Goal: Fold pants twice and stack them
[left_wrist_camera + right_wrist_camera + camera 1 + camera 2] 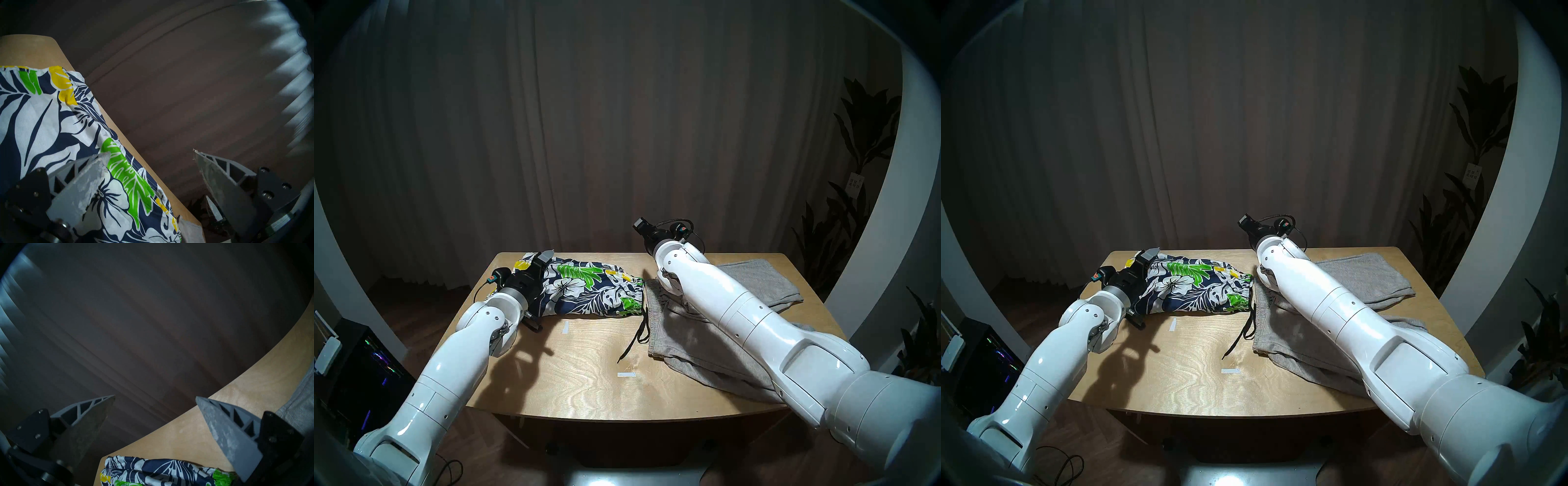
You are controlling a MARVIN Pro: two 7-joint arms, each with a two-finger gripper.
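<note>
Two shorts on table: leaf-print shorts far-left, folded once by look; grey shorts right, rumpled. Left gripper and right gripper fingers apart, empty. Next, likely: second fold of print pair, gripping leg end.

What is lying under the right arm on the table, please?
The light-grey shorts lie spread under the right arm, on the wooden table. The arm covers their middle, so that part stays unseen.
</note>
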